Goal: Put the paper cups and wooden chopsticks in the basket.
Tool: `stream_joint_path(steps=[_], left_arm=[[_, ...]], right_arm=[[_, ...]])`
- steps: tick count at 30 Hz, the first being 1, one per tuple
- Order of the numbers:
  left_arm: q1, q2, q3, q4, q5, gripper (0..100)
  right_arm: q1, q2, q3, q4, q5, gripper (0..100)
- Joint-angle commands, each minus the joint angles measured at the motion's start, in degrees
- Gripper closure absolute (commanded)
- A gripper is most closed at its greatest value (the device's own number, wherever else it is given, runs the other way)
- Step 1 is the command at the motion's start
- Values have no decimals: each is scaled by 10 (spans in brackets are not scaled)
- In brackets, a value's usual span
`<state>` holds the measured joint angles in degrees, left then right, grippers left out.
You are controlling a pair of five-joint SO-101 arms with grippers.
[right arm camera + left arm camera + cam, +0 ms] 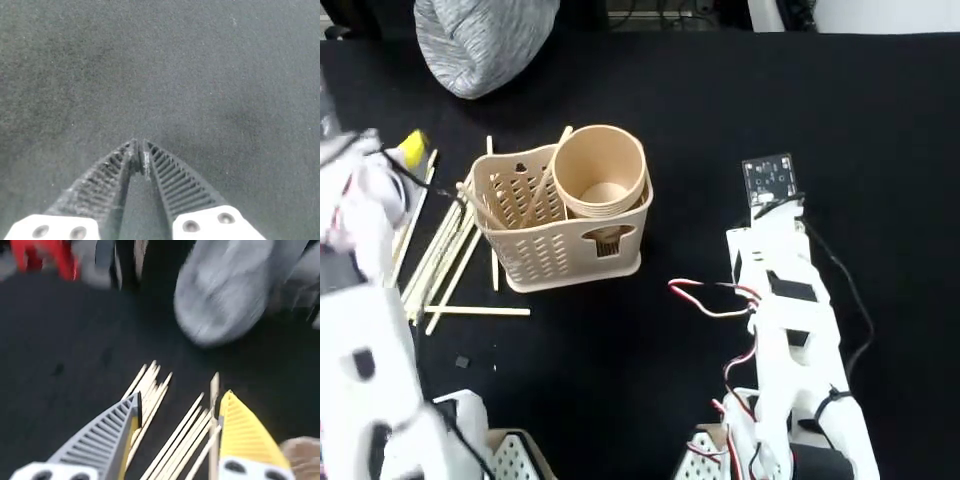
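The left end effector (181,395) is released, with its grey and yellow fingers spread, and is positioned over the loose chopsticks (438,262) on the desk (650,400). The bundle is seen between the two fingers. Its long axis runs along the direction in which the end effector points, so the fingers are set across the bundle's width. In the high view the bundle is laid diagonally, just beside the left wall of the basket (535,262). A crosswise stick (480,311) is laid at the bundle's near end. The left arm is judged the nearer for this pickup. Stacked cups (599,170) are held upright in the basket's right part, and leaning sticks (520,195) are held in its left part. The right end effector (139,156) is clenched on nothing over bare desk, well apart from the basket.
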<state>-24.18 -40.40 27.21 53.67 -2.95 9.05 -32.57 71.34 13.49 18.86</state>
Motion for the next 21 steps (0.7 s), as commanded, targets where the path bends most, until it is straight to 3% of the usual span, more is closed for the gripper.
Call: stream_joint_path(steps=[1,13,18,21], left_arm=[[-27,199,-111,49,-118,738],[-1,574,-262,84,-324,741],[22,638,-282,79,-339,751],[22,661,-306,79,-339,817]], right_arm=[[7,0,-2,-11,4,983],[7,0,-2,-11,4,983],[7,0,-2,-11,4,983],[7,0,-2,-11,4,983]])
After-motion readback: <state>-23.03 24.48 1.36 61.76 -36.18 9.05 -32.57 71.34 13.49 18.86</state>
